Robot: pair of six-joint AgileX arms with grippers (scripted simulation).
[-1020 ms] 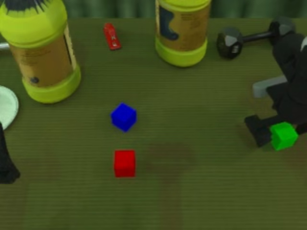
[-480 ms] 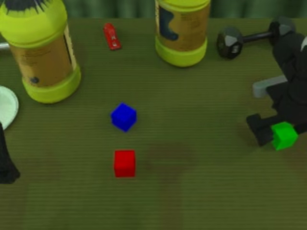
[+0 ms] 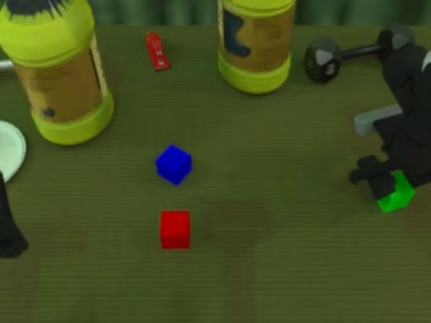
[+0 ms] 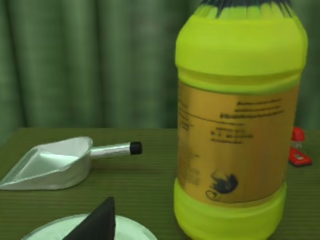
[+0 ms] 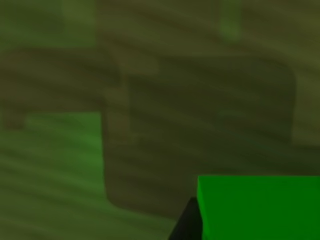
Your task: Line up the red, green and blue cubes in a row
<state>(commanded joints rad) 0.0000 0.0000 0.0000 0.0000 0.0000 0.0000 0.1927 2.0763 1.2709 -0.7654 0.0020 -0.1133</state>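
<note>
The right gripper (image 3: pixel 385 185) sits at the table's right side, arm reaching in from the far right, fingers clamped on the green cube (image 3: pixel 397 193). Compared with half a second ago, the gripper has turned and now covers more of the cube. The blue cube (image 3: pixel 174 163) and the red cube (image 3: pixel 175 229) haven't budged, left of centre, blue just beyond red. The left arm (image 3: pixel 9 225) is parked at the left edge; can't tell its finger state.

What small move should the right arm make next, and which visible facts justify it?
Probably carry the green cube, which the right gripper appears to hold at the table's right side, leftward toward the red cube and blue cube, which already sit close together.
</note>
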